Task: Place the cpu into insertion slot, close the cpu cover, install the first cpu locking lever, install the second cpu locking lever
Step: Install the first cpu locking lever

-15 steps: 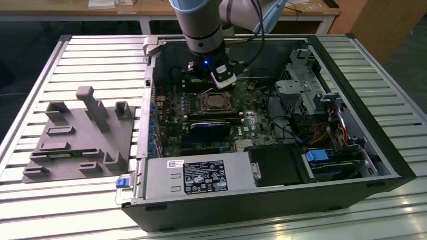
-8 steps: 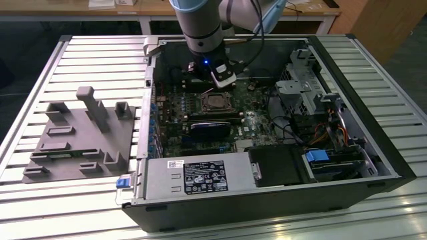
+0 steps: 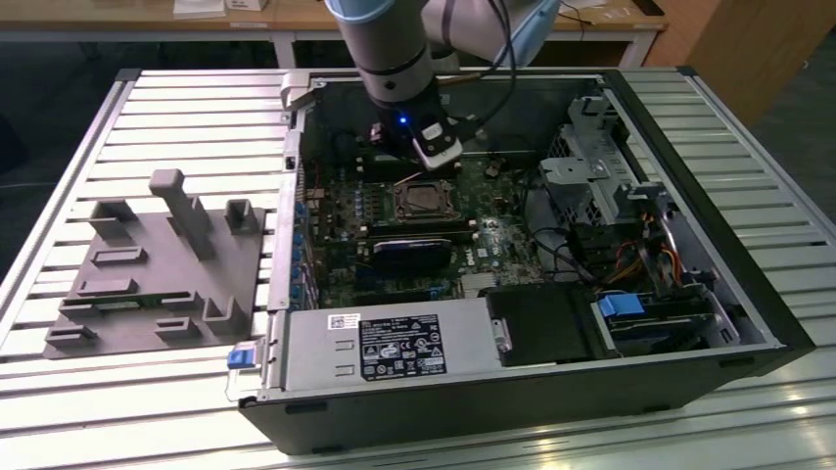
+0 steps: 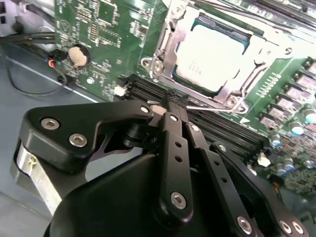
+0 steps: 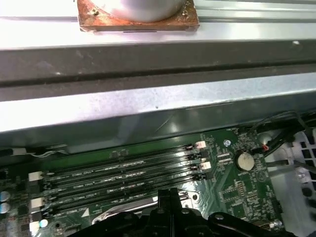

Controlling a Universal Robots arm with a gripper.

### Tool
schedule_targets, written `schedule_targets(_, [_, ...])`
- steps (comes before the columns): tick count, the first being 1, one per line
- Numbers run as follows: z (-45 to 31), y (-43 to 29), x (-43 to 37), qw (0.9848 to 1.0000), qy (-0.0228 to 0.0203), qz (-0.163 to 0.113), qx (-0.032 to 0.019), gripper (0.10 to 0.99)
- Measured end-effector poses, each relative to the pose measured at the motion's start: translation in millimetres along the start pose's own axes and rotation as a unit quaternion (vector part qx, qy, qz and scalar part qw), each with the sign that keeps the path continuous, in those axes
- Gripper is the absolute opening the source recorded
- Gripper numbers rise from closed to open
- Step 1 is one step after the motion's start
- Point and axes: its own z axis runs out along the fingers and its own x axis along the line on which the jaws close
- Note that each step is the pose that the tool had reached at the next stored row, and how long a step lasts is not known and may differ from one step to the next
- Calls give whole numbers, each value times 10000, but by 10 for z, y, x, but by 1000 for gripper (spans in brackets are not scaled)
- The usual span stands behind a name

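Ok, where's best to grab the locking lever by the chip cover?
Grip the lever on its thin rod, along the cover edge facing the memory slots. Probably come from above, gripper across it: it is slim and stands partly raised.

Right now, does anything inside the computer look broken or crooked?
Nothing stands out. The chip lies flat, the metal frame sits down around it, and the green board looks unharmed.

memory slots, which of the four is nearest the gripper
The end memory slot farthest from the case wall, beside the gripper; the other three lie beyond it.
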Motion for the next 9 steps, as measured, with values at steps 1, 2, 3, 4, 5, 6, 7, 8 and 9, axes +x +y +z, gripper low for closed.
schedule_targets(1, [3, 1, 7, 10000, -45, -11, -2, 106])
schedule_targets(2, [7, 2, 16, 10000, -84, -21, -7, 106])
schedule_targets(3, [11, 6, 25, 9999, -107, -27, -10, 106])
schedule_targets(4, [15, 12, 38, 9999, -126, -32, -12, 106])
schedule_targets(5, [18, 18, 49, 9999, -139, -35, -16, 106])
schedule_targets(6, [22, 26, 60, 9999, -152, -37, -18, 106])
schedule_targets(7, [28, 37, 68, 9999, -160, -39, -18, 106])
schedule_targets(8, [33, 52, 77, 9999, -167, -40, -17, 106])
schedule_targets(9, [39, 65, 86, 9998, -173, -41, -13, 106])
